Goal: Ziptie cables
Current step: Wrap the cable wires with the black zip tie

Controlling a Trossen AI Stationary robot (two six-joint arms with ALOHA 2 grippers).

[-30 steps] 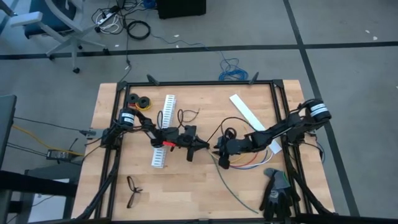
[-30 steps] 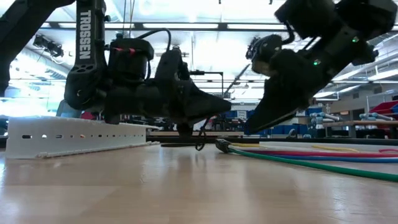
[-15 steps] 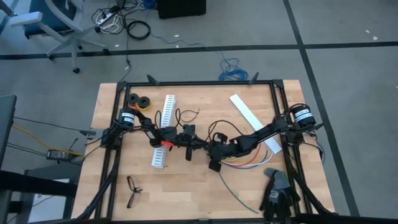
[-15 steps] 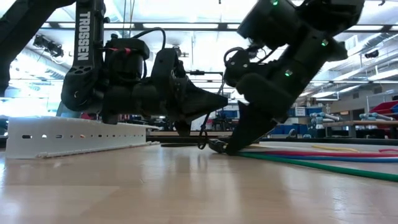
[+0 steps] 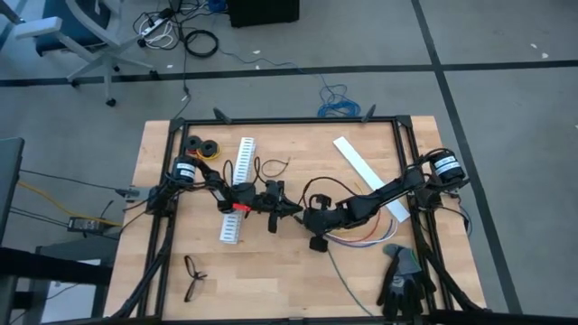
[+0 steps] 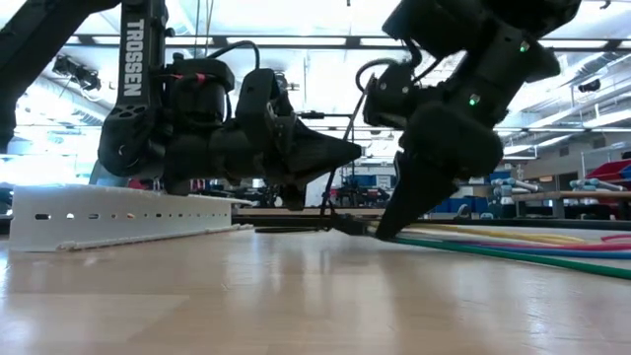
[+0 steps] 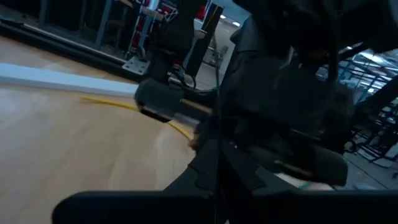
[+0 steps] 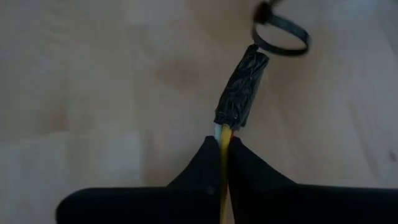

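Note:
The cables (image 5: 357,236) lie on the table right of centre, a bundle of coloured wires (image 6: 513,242) whose end is wrapped in black tape (image 8: 242,87). My right gripper (image 5: 314,226) slants down onto that end and is shut on it (image 8: 224,146). My left gripper (image 5: 298,212) reaches in level from the table's left, shut (image 6: 357,153), its tips just left of the taped end. A black ziptie (image 8: 281,31), bent into a loop, sits just beyond the taped end, below the left tips. My left gripper is shut on the ziptie, but no view shows the place of contact. Only the loop (image 8: 281,31) shows, below its level fingers. My right gripper pinches the yellow and white wires (image 8: 222,134) between its two fingers, just behind the taped end. The fingers slant down from the table's right and lie along the bundle. The taped end sticks out past the fingertips, just above the wood, and the remaining length trails on the table.
A white slotted strip (image 5: 237,190) lies under the left arm. A flat white strip (image 5: 366,176) lies at the far right. Black eyeglasses (image 5: 192,275) are at the near left, black gloves (image 5: 402,280) at the near right and tape rolls (image 5: 203,144) at the far left.
My right gripper has moved toward the left gripper and down, tipping steeper, and has taken hold of the cables just behind their taped end. That end has come slightly off the wood. The rest of the bundle has stayed on the table.

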